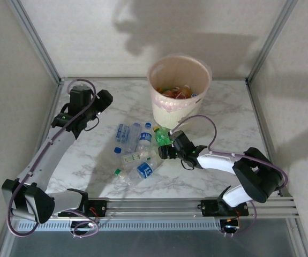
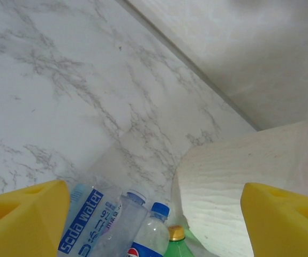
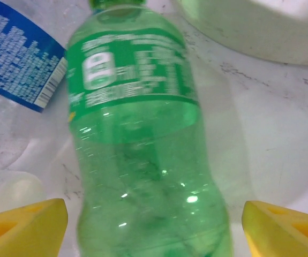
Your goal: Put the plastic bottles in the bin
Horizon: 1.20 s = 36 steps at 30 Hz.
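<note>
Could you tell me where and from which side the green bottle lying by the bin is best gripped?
Grip the green bottle across its smooth lower body, below the label, probably coming straight down from above. It lies flat on the table, its round sides look free there, and the open right gripper straddles it.

The green bottle [image 3: 143,160] is glossy translucent plastic, its printed label [image 3: 132,69] smooth. At its 10 o'clock, a clear bottle [image 3: 9,128] of shiny plastic wears a blue film label [image 3: 20,69]. The table [image 1: 228,112] is smooth, faintly sheened marble-look. The bin [image 1: 167,120] looks matt cream, its liner [image 1: 171,105] thin crinkled pinkish film. The rail [image 1: 164,206] is brushed metal.
</note>
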Available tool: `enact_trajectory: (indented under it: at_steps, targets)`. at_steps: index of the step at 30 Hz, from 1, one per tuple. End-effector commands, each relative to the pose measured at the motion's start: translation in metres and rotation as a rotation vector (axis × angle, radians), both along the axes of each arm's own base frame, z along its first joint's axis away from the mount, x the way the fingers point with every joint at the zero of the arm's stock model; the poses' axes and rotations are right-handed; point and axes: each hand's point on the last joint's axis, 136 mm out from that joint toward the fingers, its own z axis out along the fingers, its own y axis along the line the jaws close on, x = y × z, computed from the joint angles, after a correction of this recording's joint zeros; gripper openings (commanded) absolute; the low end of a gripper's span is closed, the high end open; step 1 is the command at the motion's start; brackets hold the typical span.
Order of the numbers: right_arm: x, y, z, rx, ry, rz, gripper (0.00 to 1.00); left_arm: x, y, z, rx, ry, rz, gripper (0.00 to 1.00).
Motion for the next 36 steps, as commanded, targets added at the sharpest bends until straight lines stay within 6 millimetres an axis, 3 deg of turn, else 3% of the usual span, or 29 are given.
enact_trajectory:
  at_steps: [1,11,19,23,29,35,36]
  targets:
    - [0.012,-0.005,0.0,-0.046,-0.003,-0.076,0.85,-0.001,-0.001,-0.013,0.001,0.035,-0.021,0.82]
    - [0.015,0.008,-0.018,-0.084,0.034,-0.037,0.73,0.0,0.002,-0.013,0.023,0.049,-0.024,0.81]
    - [0.003,0.016,-0.006,-0.088,0.017,-0.01,0.55,-0.003,0.005,-0.026,0.018,0.078,-0.012,0.8]
    - [-0.005,0.017,0.006,-0.089,0.003,-0.005,0.52,-0.001,0.003,-0.029,0.008,0.084,-0.015,0.8]
    - [-0.021,0.018,0.047,-0.082,-0.043,-0.006,0.5,0.001,0.002,-0.028,-0.005,0.081,-0.015,0.79]
    - [-0.041,0.021,0.117,-0.042,-0.126,0.038,0.48,0.002,0.003,-0.03,-0.003,0.084,-0.001,0.79]
    - [-0.043,0.022,0.136,-0.023,-0.15,0.043,0.47,0.003,0.005,-0.032,-0.003,0.089,0.005,0.79]
